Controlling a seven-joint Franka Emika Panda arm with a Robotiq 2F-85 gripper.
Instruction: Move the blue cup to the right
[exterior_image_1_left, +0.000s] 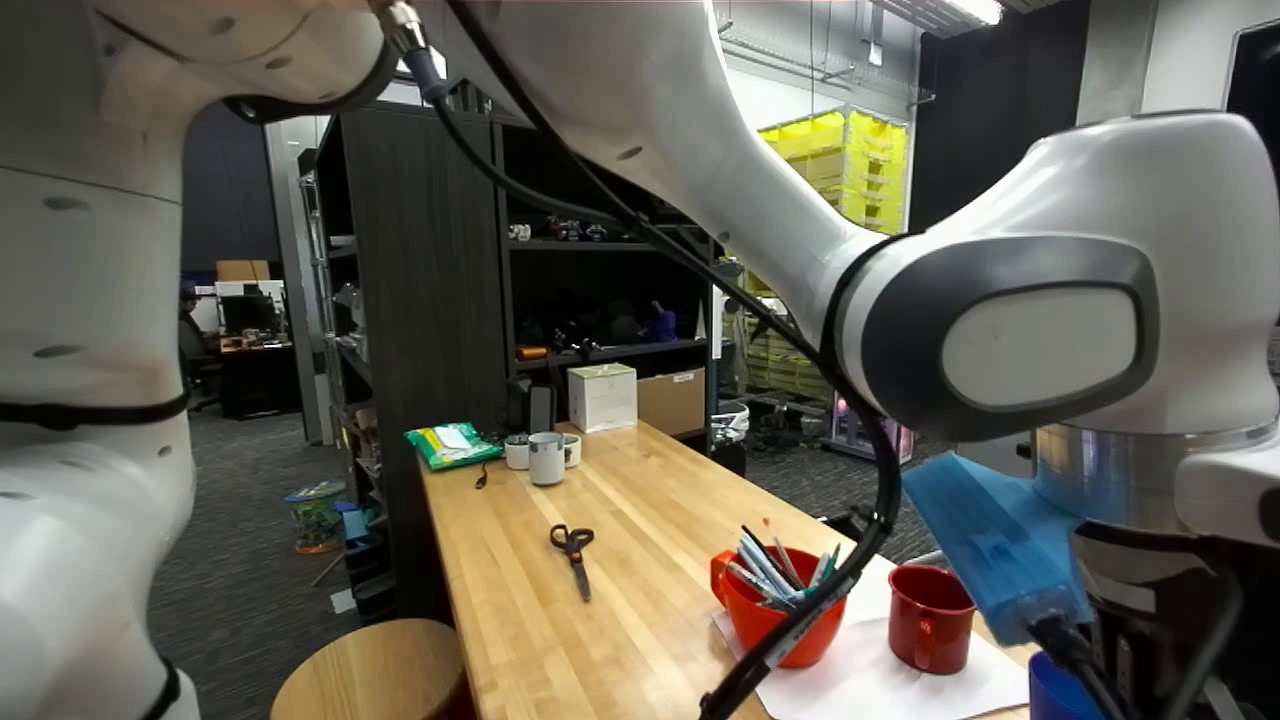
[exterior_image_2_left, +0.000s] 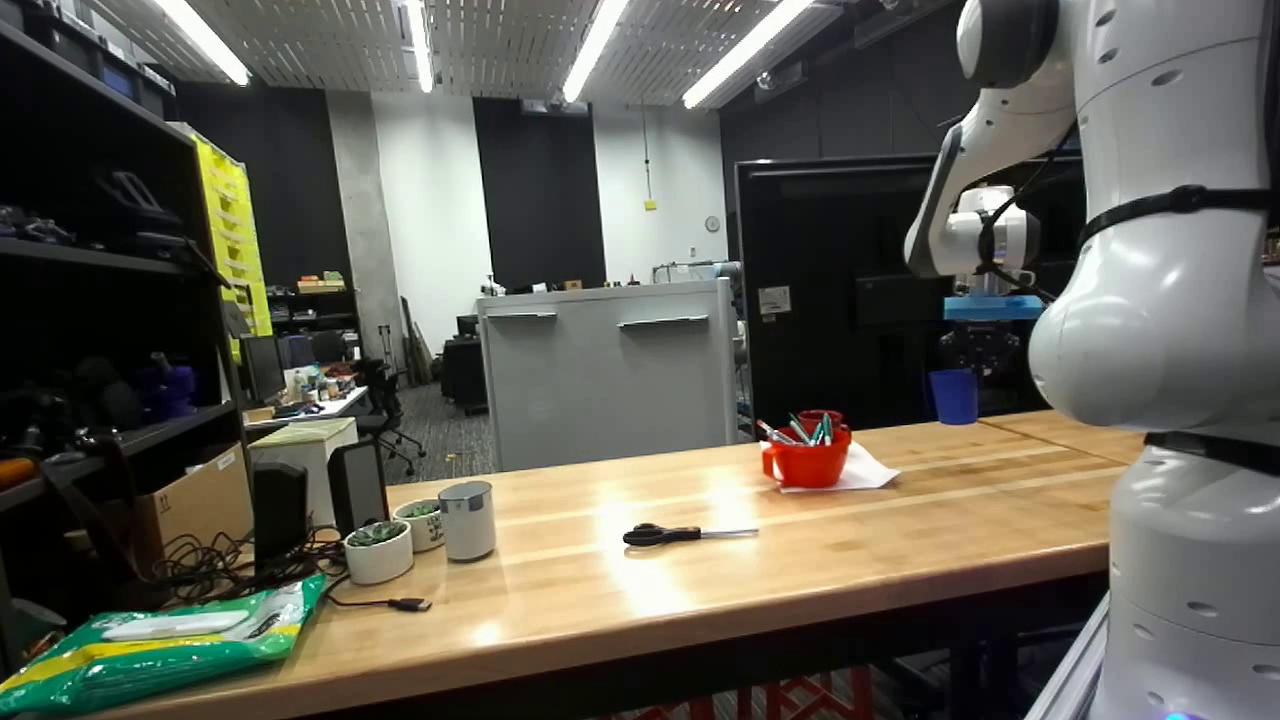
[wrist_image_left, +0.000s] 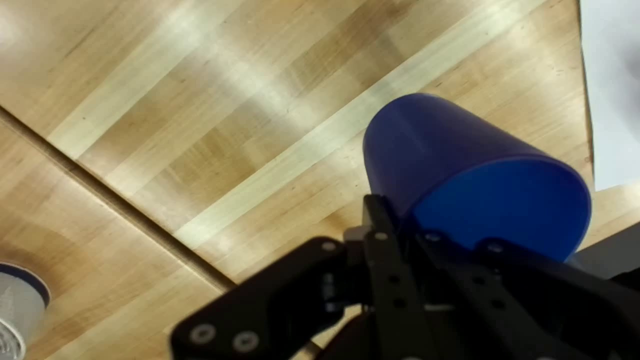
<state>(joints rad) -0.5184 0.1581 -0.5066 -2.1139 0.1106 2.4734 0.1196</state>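
Observation:
The blue cup (wrist_image_left: 425, 135) is plain and tall. In the wrist view its open mouth faces the camera, and one finger of my gripper (wrist_image_left: 397, 220) is outside its wall and the other is inside the rim. The fingers are closed together on that wall. In an exterior view the cup (exterior_image_2_left: 953, 397) looks upright under the gripper (exterior_image_2_left: 982, 368), at the far part of the table. Its base is clear of the table. It also shows in part in an exterior view (exterior_image_1_left: 1056, 692), cut by the bottom edge and partly covered by the arm's cable.
A red bowl-like mug of pens (exterior_image_1_left: 795, 640) and a shorter red cup (exterior_image_1_left: 930, 625) stand on white paper (exterior_image_1_left: 900, 695) near the blue cup. Scissors (exterior_image_2_left: 680, 534) lie on the table. A can (wrist_image_left: 20, 305) stands at the wrist view's left. A seam (wrist_image_left: 115, 200) crosses the tabletop.

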